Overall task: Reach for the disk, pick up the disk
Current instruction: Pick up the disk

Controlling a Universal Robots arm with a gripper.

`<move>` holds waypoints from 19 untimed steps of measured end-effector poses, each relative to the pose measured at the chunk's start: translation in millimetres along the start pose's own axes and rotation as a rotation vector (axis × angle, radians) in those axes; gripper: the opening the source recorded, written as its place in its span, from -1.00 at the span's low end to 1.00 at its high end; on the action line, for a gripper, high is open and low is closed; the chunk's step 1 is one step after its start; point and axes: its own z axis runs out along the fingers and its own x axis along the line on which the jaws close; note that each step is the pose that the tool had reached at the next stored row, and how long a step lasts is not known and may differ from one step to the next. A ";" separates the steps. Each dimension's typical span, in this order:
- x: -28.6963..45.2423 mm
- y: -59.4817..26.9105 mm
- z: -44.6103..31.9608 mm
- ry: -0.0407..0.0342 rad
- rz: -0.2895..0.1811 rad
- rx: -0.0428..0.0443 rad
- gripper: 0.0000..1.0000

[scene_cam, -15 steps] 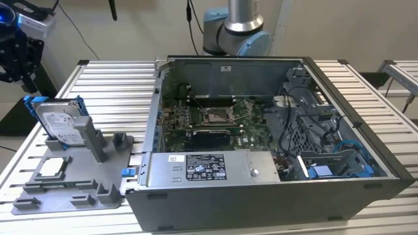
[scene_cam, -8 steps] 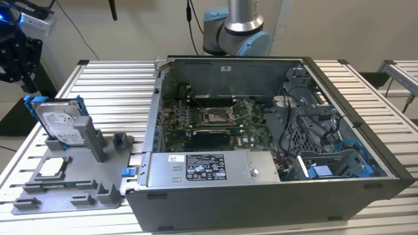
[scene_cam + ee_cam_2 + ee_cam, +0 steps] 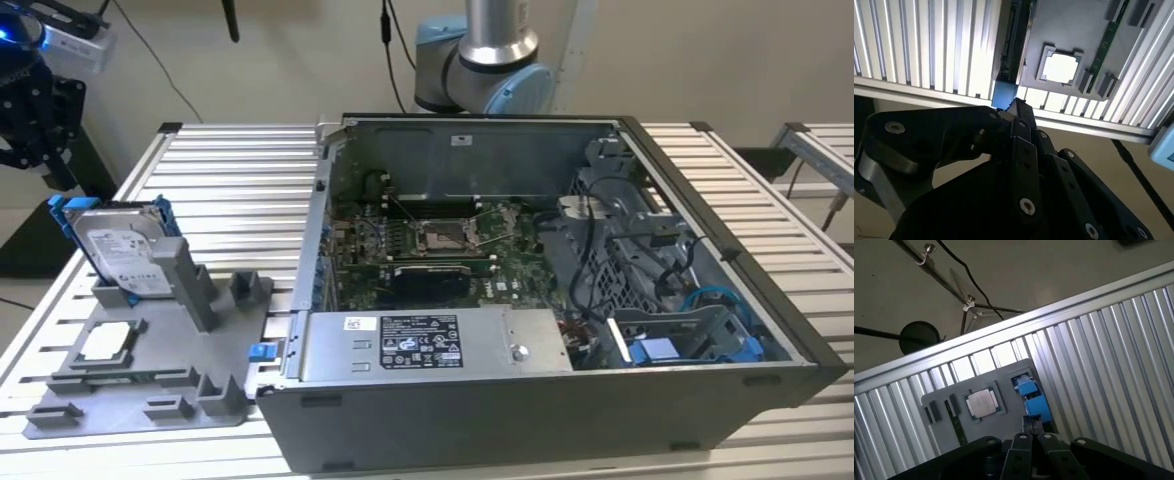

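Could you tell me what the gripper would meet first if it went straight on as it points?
Probably the disk, at its blue bracket, right ahead of the gripper in both wrist views; the gap is unclear.

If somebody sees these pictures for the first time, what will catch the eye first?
The big open computer case, its green board exposed, fills the middle of the exterior view. On the exterior view's left, the blue-framed disk stands upright on a grey fixture, with a small silver chip lying flat on the same fixture.
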 end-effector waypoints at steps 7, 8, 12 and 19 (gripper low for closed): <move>0.0 0.0 0.0 0.0037 -0.097 0.0001 -1.00; 0.0 0.0 0.0 0.0044 -0.115 0.0001 -1.00; 0.0 0.0 0.0 0.0073 -0.190 0.0001 -1.00; 0.0 0.0 0.0 0.0121 -0.314 0.0002 -1.00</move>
